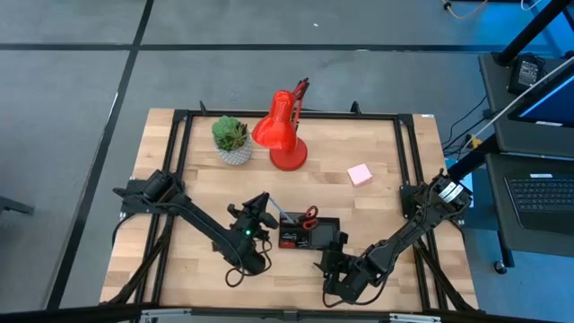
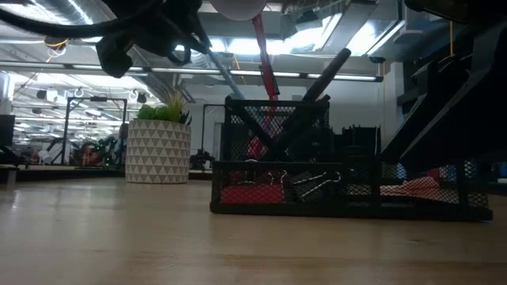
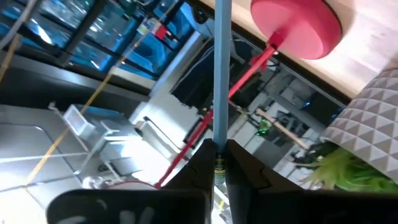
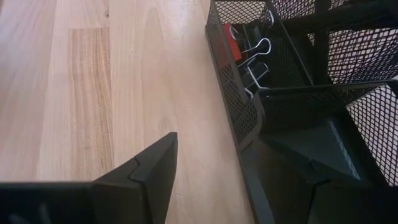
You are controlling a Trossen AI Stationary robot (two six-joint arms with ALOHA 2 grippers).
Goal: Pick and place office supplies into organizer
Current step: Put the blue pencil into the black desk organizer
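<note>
Gripping a thin blue pen [image 3: 221, 74], the left hand [image 1: 262, 208] sits a little left of centre in the lower half of the high view, just beside the left end of the organizer [image 1: 330, 235]. In the left wrist view its two dark fingers [image 3: 244, 167] are pinched together on the pen's shaft, which runs straight up through the middle of the frame.

The organizer, a black mesh tray, lies on the wooden counter [image 1: 377, 202] at lower centre of the high view. Red-handled scissors [image 1: 308, 214] show at its upper edge. In the low view the organizer fills the centre and right, with a raised cup section holding dark pens [image 2: 307, 89] that lean to the upper right, and binder clips [image 2: 315, 184] lying in the low front compartment.

The right hand [image 1: 334, 261] is at the lower right corner of the organizer. In the right wrist view its fingers [image 4: 149, 167] stand spread apart, one above the bare counter and the other above the tray, both raised clear of them, and hold nothing.

A pink sticky-note pad [image 1: 360, 174] lies on the counter right of centre, well apart from the organizer. The red desk lamp [image 1: 282, 135] and the potted plant [image 1: 232, 139] stand near the upper middle of the counter.
</note>
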